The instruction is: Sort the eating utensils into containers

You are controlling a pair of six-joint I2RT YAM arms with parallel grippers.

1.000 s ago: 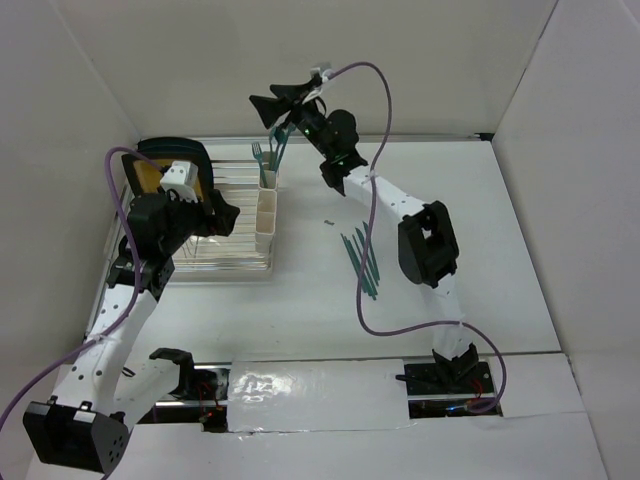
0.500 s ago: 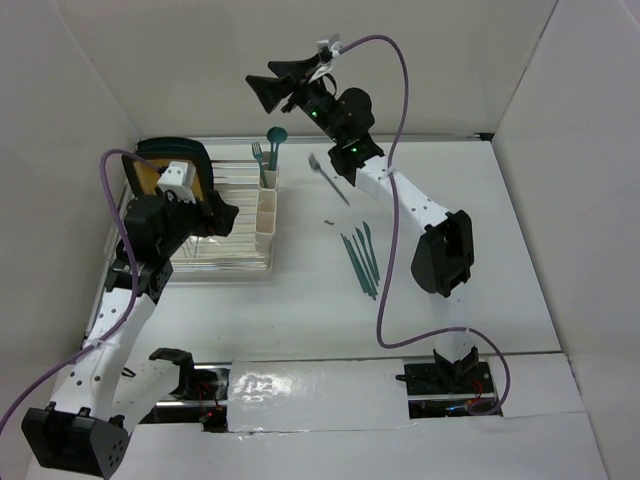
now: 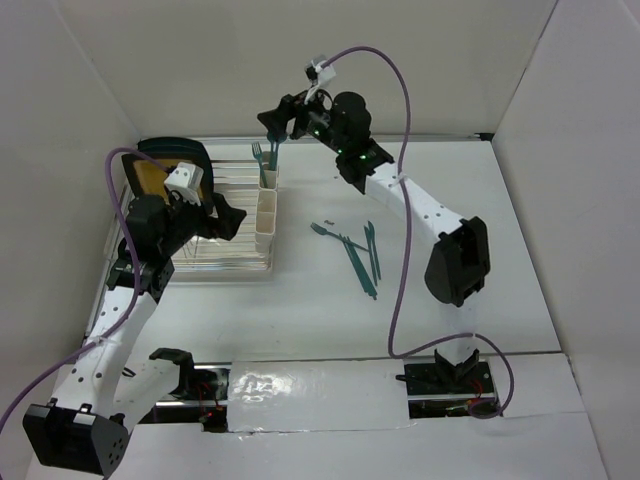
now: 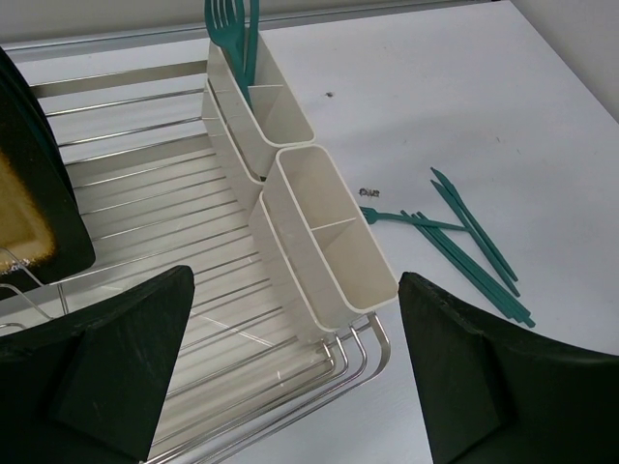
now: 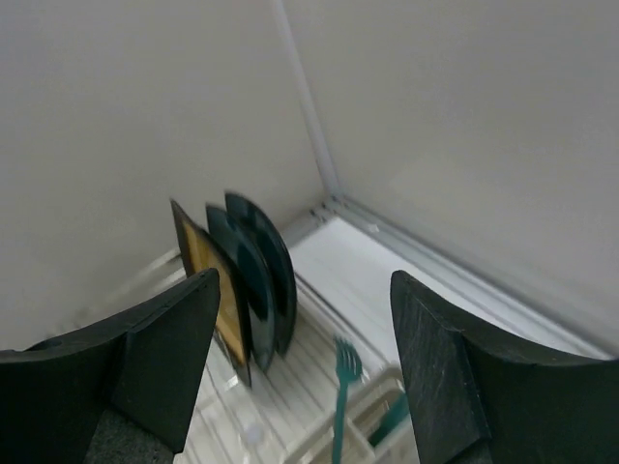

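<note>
The cream-white containers [image 3: 267,212] stand in a row on the right edge of the wire rack. A teal fork [image 3: 258,155] and another teal utensil stand in the far cup. Several teal utensils [image 3: 360,255] lie loose on the table to the right, one fork [image 3: 324,231] at their left end. My right gripper [image 3: 277,117] is open and empty, high above the far cup. In the right wrist view the fork [image 5: 341,385] shows below its jaws. My left gripper [image 3: 222,212] is open and empty over the rack, with the containers [image 4: 319,227] and loose utensils [image 4: 462,249] ahead.
A clear wire dish rack [image 3: 215,250] lies at the left, holding a yellow-and-black plate [image 3: 160,172] and dark plates [image 5: 253,271] upright at its far end. A tiny dark speck [image 3: 340,215] lies on the table near the loose utensils. White walls close in three sides.
My right gripper has let go above the far cup and is still there. One fork has fallen onto the table beside the loose pile. The left arm has barely moved.
</note>
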